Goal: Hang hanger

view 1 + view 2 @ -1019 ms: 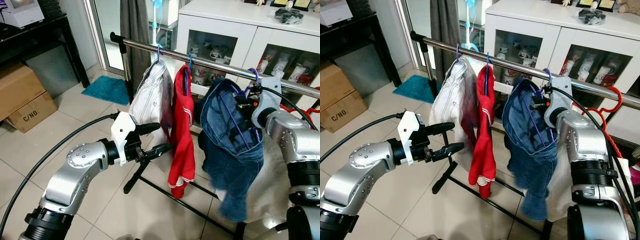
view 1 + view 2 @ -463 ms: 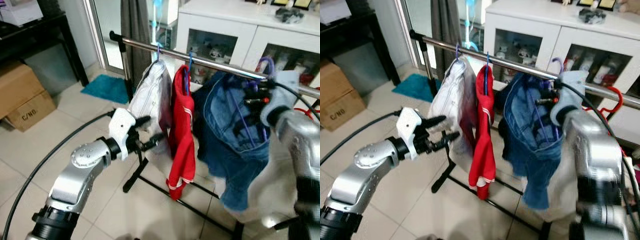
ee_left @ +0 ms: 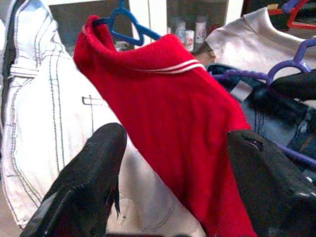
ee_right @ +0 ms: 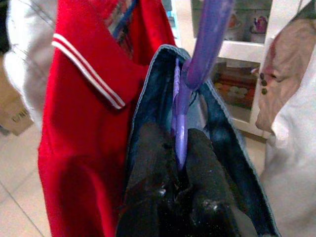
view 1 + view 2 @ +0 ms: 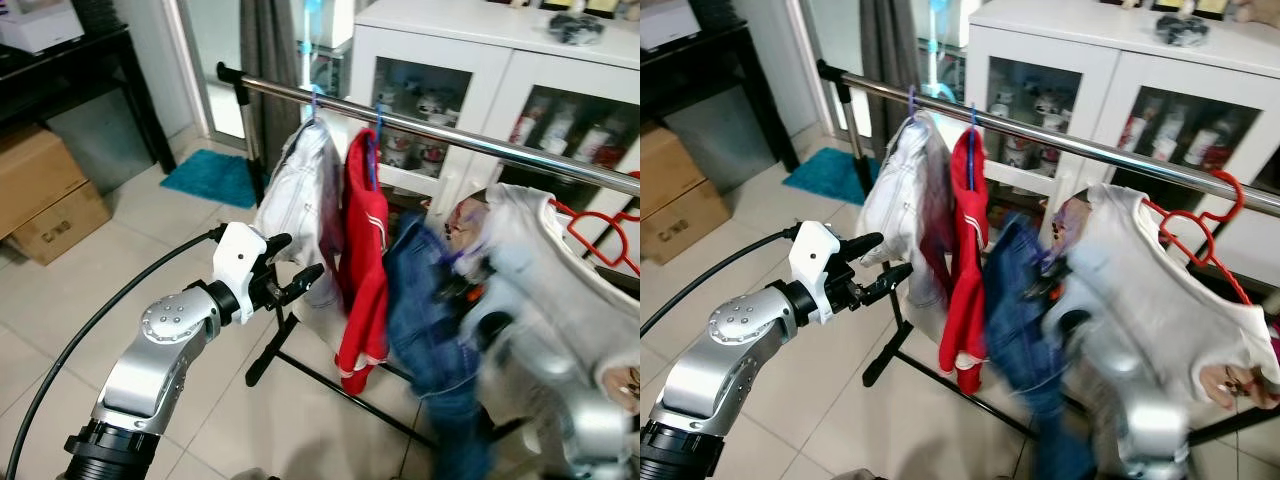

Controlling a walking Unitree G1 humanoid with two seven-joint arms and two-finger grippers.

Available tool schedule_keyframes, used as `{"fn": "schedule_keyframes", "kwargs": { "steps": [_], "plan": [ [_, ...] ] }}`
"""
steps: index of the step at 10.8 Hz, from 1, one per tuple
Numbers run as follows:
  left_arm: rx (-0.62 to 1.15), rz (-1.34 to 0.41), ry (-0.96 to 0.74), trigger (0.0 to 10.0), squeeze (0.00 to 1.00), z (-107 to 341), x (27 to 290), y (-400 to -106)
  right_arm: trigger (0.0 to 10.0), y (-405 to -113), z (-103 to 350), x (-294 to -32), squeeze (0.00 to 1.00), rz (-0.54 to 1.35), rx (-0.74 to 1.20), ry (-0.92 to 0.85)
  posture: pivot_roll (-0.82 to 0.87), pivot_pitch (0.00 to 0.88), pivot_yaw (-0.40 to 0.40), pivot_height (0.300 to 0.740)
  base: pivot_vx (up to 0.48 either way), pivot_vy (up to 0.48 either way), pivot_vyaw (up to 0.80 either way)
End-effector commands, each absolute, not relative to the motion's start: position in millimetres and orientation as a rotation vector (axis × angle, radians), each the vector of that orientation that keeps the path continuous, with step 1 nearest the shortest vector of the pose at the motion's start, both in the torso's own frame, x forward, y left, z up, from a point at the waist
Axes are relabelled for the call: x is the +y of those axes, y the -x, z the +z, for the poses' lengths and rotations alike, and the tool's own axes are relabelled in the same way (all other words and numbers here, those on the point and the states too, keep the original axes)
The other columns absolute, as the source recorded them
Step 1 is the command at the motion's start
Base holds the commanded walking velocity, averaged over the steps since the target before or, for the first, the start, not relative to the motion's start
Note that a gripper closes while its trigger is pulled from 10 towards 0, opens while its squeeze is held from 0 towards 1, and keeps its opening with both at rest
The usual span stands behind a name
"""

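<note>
A purple hanger (image 4: 205,44) carries a blue denim garment (image 5: 420,310). My right gripper (image 4: 177,173) is shut on the hanger's neck, inside the denim collar. In the eye views that arm is blurred and holds the denim low, well under the steel rail (image 5: 450,135). On the rail hang a white jacket (image 5: 300,190) and a red garment (image 5: 365,260) on blue hangers. My left gripper (image 5: 302,255) is open, empty, close to the white jacket's lower edge.
A white shirt (image 5: 560,260) on a red hanger (image 5: 600,225) hangs at the rail's right end. Behind stands a white glass-door cabinet (image 5: 480,40). Cardboard boxes (image 5: 40,200) and a teal mat (image 5: 215,178) lie left. The rack's black base bar (image 5: 330,385) crosses the floor.
My right arm has dropped from the rail, bringing the purple hanger and denim down with it; its hook no longer sits at the rail. The left gripper has shifted a little.
</note>
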State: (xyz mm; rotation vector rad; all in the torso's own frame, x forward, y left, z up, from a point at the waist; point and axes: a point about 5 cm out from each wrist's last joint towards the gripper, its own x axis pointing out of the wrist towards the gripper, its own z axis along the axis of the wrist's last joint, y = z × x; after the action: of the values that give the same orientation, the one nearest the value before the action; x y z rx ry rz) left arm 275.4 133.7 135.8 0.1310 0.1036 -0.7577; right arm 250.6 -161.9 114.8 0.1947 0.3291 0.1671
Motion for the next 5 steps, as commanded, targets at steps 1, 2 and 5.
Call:
{"fn": "schedule_keyframes", "kwargs": {
  "steps": [1,2,5],
  "plan": [
    [0.124,-0.756,-0.137,10.0,0.00,133.6,135.2,-274.1,10.0,-250.6,127.6,-158.4,0.00,0.177,0.244,-0.187,-0.13,0.000,0.032,0.740,-0.307,0.000,0.00],
    [0.126,-0.768,-0.136,10.0,0.00,133.7,134.0,-271.9,10.0,-246.3,121.9,-156.5,0.00,0.171,0.275,-0.196,-0.13,0.003,0.028,0.740,-0.330,0.000,0.00],
    [0.134,-0.754,-0.109,10.0,0.00,130.6,137.9,-267.3,10.0,-241.8,122.3,-150.7,0.00,0.180,0.258,-0.196,-0.13,0.006,0.021,0.740,-0.333,0.000,-0.64]
  ]
}}
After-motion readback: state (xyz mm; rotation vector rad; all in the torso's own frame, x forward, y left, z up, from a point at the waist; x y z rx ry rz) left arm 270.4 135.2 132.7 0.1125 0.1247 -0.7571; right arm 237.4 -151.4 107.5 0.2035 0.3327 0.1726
